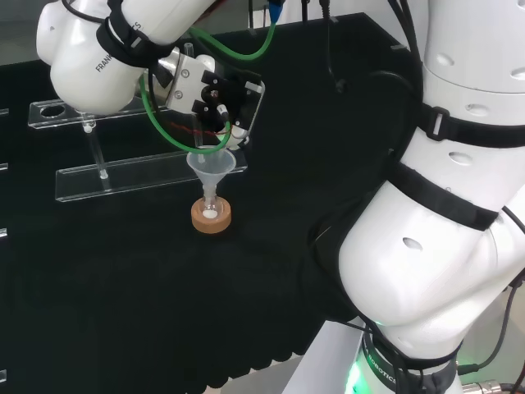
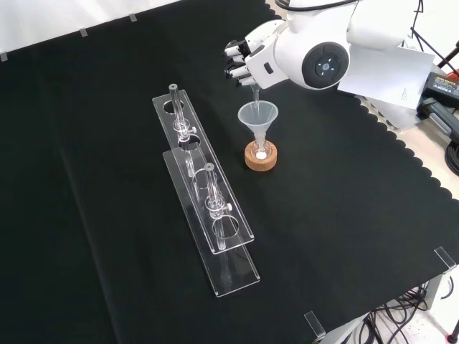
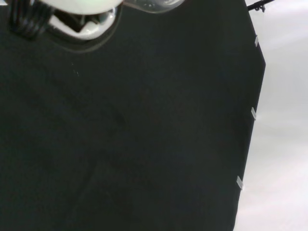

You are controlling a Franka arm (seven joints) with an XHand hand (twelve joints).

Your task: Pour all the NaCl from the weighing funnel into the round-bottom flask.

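Fingers of the hand are curling round a thin clear piece, seemingly the weighing funnel. In the front view its narrow end is pointing down and reaching the mouth of a second, wider funnel.

Going left to right in the front view, two clear racks are lying side by side on the black cloth, one farther off and one nearer. Two clear tubes are standing in them, one at the far end and one about midway along. I am making out no label on either.

Right of the racks, and apart from them, one cork ring is sitting on the cloth and carrying one round-bottom flask. A small white heap is showing at the bottom of the flask. One clear conical funnel is standing upright in the flask's neck, and the hand is hanging just above and beyond it.

Farther right, the arm's white link with its round grey cap is standing beside the hand. In the head view dark lettering is showing on another white link.
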